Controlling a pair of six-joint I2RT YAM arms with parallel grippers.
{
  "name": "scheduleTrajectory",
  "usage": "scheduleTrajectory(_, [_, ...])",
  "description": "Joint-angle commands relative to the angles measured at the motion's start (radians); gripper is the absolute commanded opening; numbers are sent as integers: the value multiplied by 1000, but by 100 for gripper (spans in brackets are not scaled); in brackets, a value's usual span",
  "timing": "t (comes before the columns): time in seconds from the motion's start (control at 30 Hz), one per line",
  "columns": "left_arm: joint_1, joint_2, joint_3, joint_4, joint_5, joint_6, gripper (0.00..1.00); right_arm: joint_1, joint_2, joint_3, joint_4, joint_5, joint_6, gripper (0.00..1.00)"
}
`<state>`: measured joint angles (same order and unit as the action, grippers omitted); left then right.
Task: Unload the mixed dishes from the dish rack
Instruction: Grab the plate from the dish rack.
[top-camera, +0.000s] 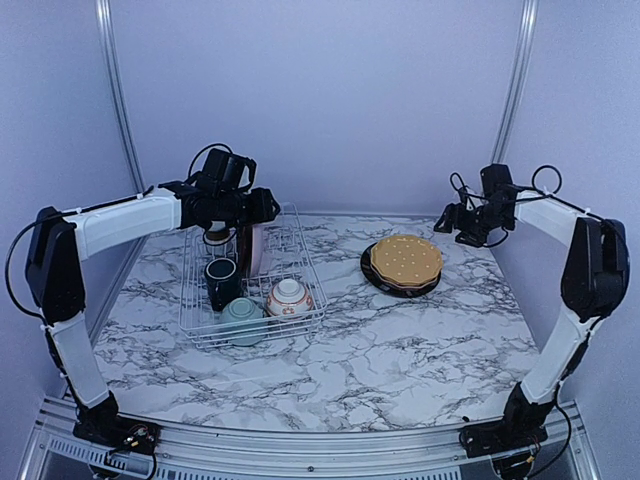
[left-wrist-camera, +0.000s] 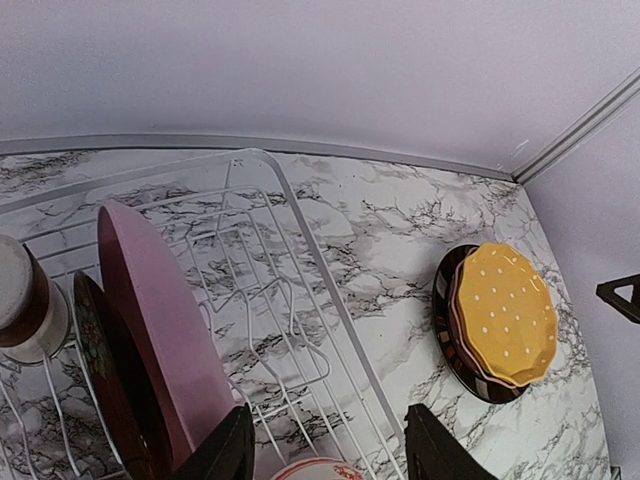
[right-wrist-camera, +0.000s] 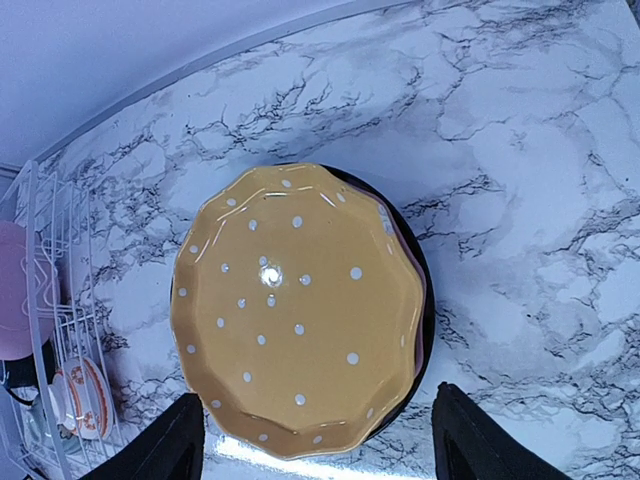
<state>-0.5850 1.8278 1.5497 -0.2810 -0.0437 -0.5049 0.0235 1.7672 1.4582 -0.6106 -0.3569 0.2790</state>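
The white wire dish rack (top-camera: 300, 318) stands at the left of the table. In it a pink plate (left-wrist-camera: 160, 330) stands upright, with a dark floral plate (left-wrist-camera: 100, 375) and a white-and-brown cup (left-wrist-camera: 25, 305) to the left of it. A dark green mug (top-camera: 221, 280), a pale green bowl (top-camera: 242, 318) and a floral bowl (top-camera: 290, 297) sit in the rack's near part. My left gripper (left-wrist-camera: 330, 450) hangs open over the rack, its left finger right beside the pink plate. Over a dotted yellow plate (right-wrist-camera: 295, 310), which tops a stack on a black plate (right-wrist-camera: 425, 300), my right gripper (right-wrist-camera: 325, 440) is open and holds nothing.
The plate stack (top-camera: 405, 262) lies on the marble table right of the rack. The back wall and a metal corner rail (left-wrist-camera: 580, 125) close off the far side. The rack's left part (right-wrist-camera: 50, 260) shows at the edge of the right wrist view.
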Motion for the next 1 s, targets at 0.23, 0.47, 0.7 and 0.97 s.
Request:
scheduleTrajectory(0.23, [28,32,-35,84,118,-24,34,-2,-61,37,18,-65,12,75])
scheduleTrajectory(0.47, [39,-13,-76,162,164,-37,11,-2,-62,24,30,-81,28,75])
scheduleTrajectory(0.7, [57,-65,-103,200,187,-64,6,-2,-70,16,37,-90,32,75])
scheduleTrajectory(0.97, [98,-123,-111,148,158,-72,22,-2,-71,10,37,-102,34,75])
